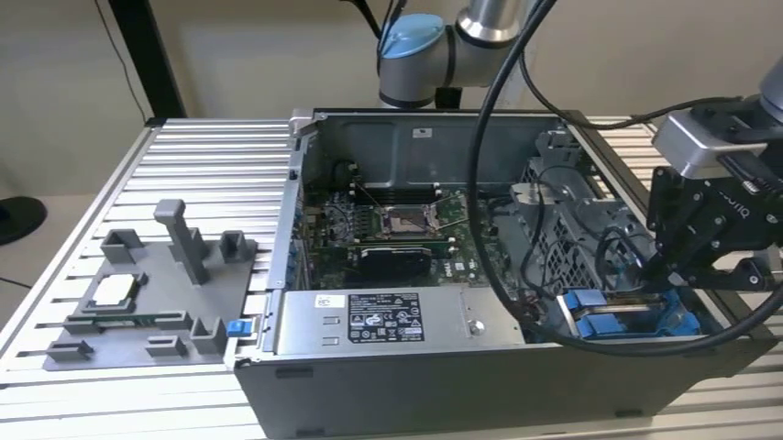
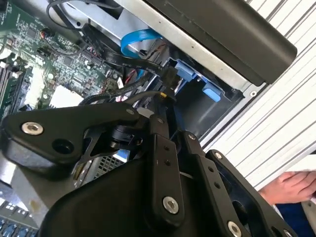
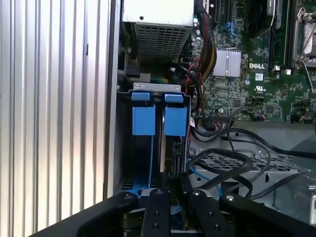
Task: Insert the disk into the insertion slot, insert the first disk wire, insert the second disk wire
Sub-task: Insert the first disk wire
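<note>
The disk stands on edge in the insertion slot, its blue carrier tabs at the bay's mouth. In the exterior view the blue carrier shows in the case's front corner on the exterior view's right. My gripper hangs right over that bay. In both wrist views its fingers come together at the tip, and the gripper looks shut on a black disk wire plug. The plug's cable trails back toward the motherboard. A blue flat cable curves just beyond it.
The open computer case lies on a ribbed aluminium table. Loose black cables loop over the perforated cage beside the bay. A grey power-supply box sits along the case front. A grey fixture stands at the exterior view's left. A person's hand rests on the table nearby.
</note>
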### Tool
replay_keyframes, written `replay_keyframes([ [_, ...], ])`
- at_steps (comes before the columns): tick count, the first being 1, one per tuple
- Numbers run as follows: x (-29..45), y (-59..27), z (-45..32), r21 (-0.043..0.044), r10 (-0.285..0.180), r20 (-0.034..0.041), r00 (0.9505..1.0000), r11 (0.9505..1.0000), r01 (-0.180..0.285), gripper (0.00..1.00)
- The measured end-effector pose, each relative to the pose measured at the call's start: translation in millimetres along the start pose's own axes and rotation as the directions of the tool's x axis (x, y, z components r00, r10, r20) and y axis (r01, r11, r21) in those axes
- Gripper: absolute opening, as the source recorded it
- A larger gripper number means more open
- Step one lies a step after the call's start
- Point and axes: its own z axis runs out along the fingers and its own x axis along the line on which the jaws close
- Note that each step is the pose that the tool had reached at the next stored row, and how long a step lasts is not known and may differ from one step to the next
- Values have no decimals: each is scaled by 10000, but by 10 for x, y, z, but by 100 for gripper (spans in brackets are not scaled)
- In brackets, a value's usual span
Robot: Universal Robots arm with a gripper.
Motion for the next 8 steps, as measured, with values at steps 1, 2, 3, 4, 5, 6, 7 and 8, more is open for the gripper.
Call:
replay_keyframes([
  [1, -1, -1, 6, -1, -1, 24, 10000, 10000, 1, 0],
  [2, -1, -1, 12, 0, -2, 51, 10000, 10000, 2, 0],
  [3, -1, -1, 18, 1, -3, 85, 10000, 10000, 3, 0],
  [4, -2, -2, 25, 2, -7, 139, 9999, 10000, 7, 0],
  [5, -2, -2, 30, 3, -8, 183, 9998, 10000, 8, 0],
  [6, -2, -2, 34, 3, -10, 215, 9998, 10000, 10, 0],
  [7, -2, -3, 40, 3, -11, 240, 9997, 10000, 11, 0],
  [8, -2, -3, 42, 4, -10, 243, 9997, 10000, 10, 0],
])
